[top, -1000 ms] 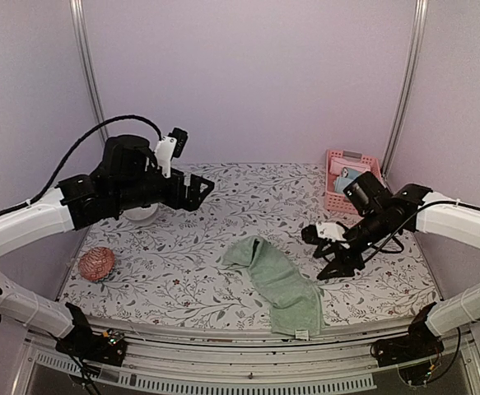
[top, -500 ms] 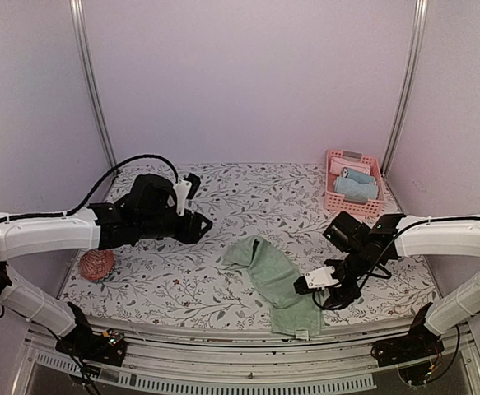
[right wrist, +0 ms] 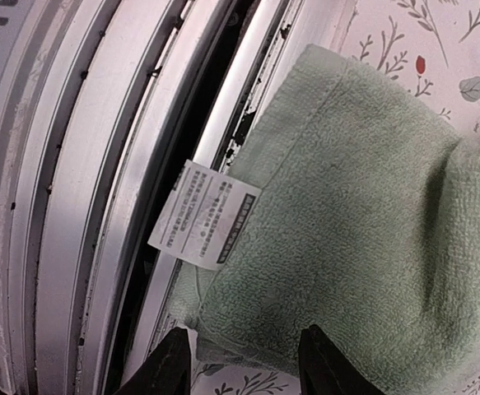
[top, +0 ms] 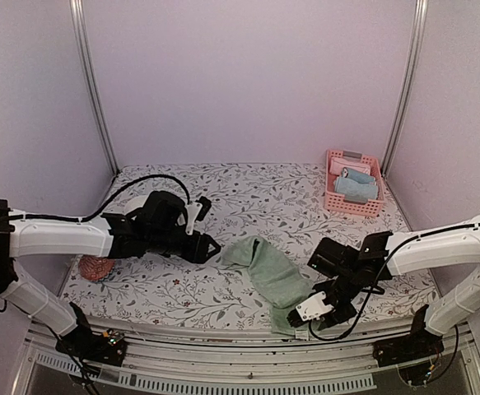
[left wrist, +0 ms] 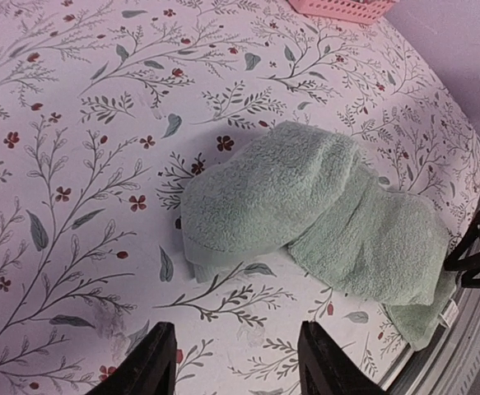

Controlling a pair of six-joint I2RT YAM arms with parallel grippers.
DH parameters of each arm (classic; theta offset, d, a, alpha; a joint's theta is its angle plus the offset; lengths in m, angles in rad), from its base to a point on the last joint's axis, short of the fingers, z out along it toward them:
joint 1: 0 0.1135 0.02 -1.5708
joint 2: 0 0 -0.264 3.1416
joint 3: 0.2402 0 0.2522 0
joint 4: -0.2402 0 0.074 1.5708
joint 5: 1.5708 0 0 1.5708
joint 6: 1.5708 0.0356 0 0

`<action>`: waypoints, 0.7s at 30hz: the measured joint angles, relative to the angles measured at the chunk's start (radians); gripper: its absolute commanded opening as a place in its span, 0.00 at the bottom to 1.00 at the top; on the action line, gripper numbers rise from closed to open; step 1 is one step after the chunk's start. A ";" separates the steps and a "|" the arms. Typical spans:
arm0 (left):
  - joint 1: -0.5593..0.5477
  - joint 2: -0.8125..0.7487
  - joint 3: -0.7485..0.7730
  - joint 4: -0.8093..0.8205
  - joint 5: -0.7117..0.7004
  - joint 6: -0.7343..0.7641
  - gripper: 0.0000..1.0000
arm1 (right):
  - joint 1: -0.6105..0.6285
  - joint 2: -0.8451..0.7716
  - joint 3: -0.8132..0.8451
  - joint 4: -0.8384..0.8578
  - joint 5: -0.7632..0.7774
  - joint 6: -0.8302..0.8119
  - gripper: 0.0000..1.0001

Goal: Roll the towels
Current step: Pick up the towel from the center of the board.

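Where the floral table (top: 256,185) bears it: green towel (top: 277,276) lies diagonally, its labelled end over the front rail (top: 223,339).
Left arm (top: 67,237): stretched low, wrist just left of the green towel's far end.
Right arm (top: 437,247): bent down beside the green towel's near end.
Pink basket (top: 351,206): well behind the green towel, holding a blue towel (top: 356,188).
Left gripper (left wrist: 235,366): jaws apart, empty.
Right gripper (right wrist: 244,362): jaws apart over the green towel's corner, gripping nothing.
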 measured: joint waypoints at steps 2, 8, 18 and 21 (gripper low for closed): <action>-0.001 0.010 0.003 0.001 0.005 0.000 0.53 | 0.013 0.021 -0.011 0.017 0.013 0.003 0.45; -0.005 0.020 0.004 0.007 0.012 -0.004 0.53 | 0.056 0.058 -0.029 0.063 0.057 0.019 0.35; -0.007 0.020 0.004 0.008 0.012 -0.018 0.53 | 0.060 0.092 0.034 0.057 0.023 0.075 0.30; -0.007 0.020 0.004 0.008 0.013 -0.019 0.52 | 0.063 0.109 0.064 0.052 -0.003 0.101 0.30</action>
